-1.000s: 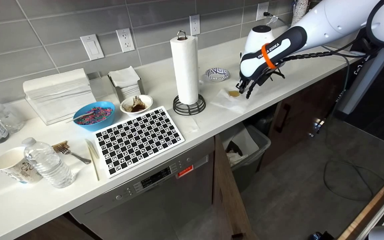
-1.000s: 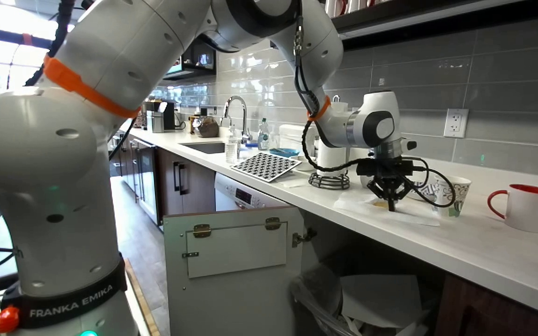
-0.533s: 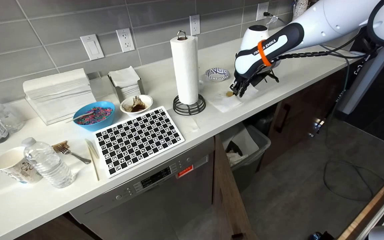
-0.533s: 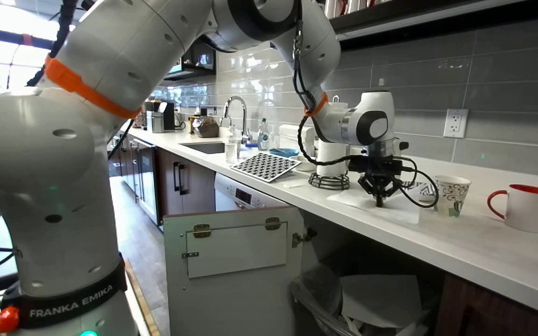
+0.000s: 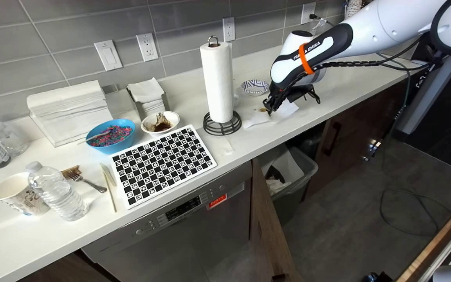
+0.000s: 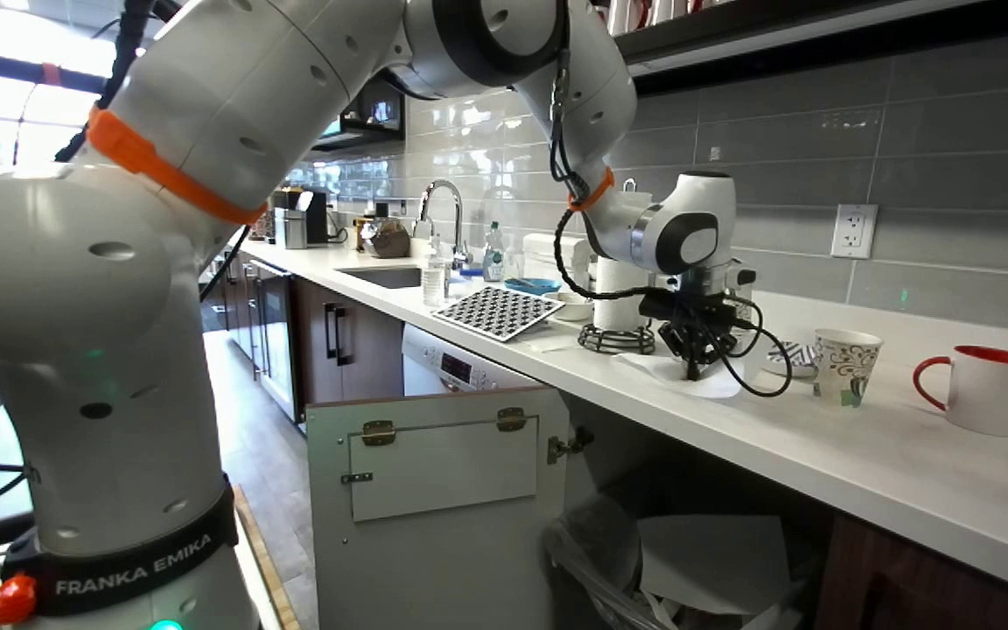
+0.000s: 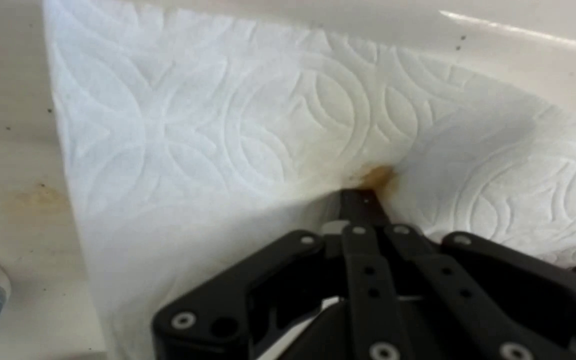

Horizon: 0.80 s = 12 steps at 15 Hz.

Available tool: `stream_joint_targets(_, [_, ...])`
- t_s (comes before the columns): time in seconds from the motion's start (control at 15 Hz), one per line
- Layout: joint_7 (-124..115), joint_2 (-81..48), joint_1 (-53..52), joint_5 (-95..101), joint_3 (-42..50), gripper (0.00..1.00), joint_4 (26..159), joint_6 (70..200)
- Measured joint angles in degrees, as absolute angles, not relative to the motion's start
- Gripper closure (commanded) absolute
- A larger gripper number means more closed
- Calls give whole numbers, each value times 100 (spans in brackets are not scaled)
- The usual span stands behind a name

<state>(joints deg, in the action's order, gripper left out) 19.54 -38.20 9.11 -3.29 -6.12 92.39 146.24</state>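
The white stone-like countertop [image 6: 889, 446] is the work surface. The white and black robot arm [image 5: 382, 29] reaches over it. Compared with one second ago, the arm's wrist is closer to the tall white paper-towel roll [image 5: 217, 86], which stands upright on a black wire stand [image 5: 222, 131].

The embossed white paper-towel sheet [image 7: 178, 125] lies on the countertop near the wire stand. It is displaced in the same direction as the arm and is more buckled than half a second ago. This indicates that contact drags the sheet along rather than slipping over it.

The black two-finger gripper [image 7: 363, 205] points downward, tips against the sheet. Its fingers are pressed together; whether a fold of paper is caught between them cannot be determined.

Adjacent items: a white mug with red interior [image 6: 990, 389] and a white paper cup with brown scroll print [image 6: 850, 359] stand apart from the sheet. A white bowl with dark geometric pattern [image 5: 255, 88] sits nearer the wall.

A brown stain [image 7: 379, 179] shows on the sheet at the fingertips. A paler brown smudge [image 7: 40, 197] lies on bare countertop beyond the sheet's edge; in its present position, the sheet does not cover this mark.
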Motion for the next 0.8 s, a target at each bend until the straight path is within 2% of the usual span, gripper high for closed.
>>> stream_joint_targets(0.47, [1909, -4164, 927, -546, -668, 100, 9042, 15621])
stream_joint_targets(0.8, [1908, -4225, 923, -473, -577, 100, 8987, 15751])
